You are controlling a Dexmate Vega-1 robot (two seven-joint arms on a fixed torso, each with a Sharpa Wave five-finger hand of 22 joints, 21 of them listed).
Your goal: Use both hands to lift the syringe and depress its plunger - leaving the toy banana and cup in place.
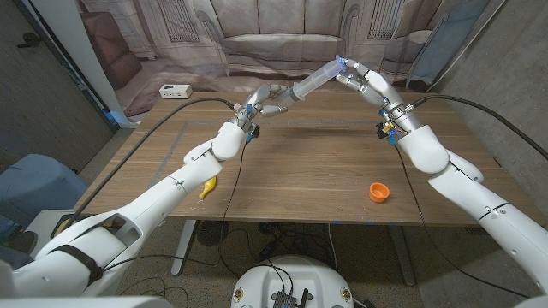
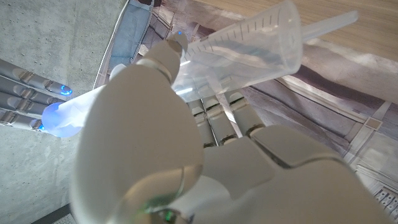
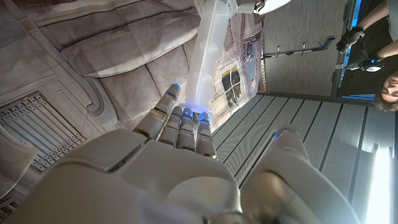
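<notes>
The syringe [image 1: 312, 83] is up in the air above the far side of the worktop [image 1: 308, 171], slanting between the two robot hands. It looks like a large, clear plastic barrel with printed graduation marks and a pale, frosted plunger rod inside; in the left wrist view the barrel's front end [image 2: 292, 37] and the thin nozzle running out of it are plain.

The left robot hand [image 1: 267, 100] grips the lower end of the barrel, fingers [image 2: 214, 121] wrapped under it. The right robot hand [image 1: 358, 79] meets the upper end, its fingertips [image 3: 186, 118] set against the tip of the pale rod; whether it clasps that end or only presses on it, I cannot tell.

I judge the syringe light and stiff, but smooth and likely to slip or twist in hard fingers. The barrel is the place to hold, near its flange, so the other hand can push straight along the rod; an off-axis push could bend the rod or lever the barrel loose.

The banana [image 1: 208, 188] and the orange cup [image 1: 379, 192] lie well apart on the near worktop.
</notes>
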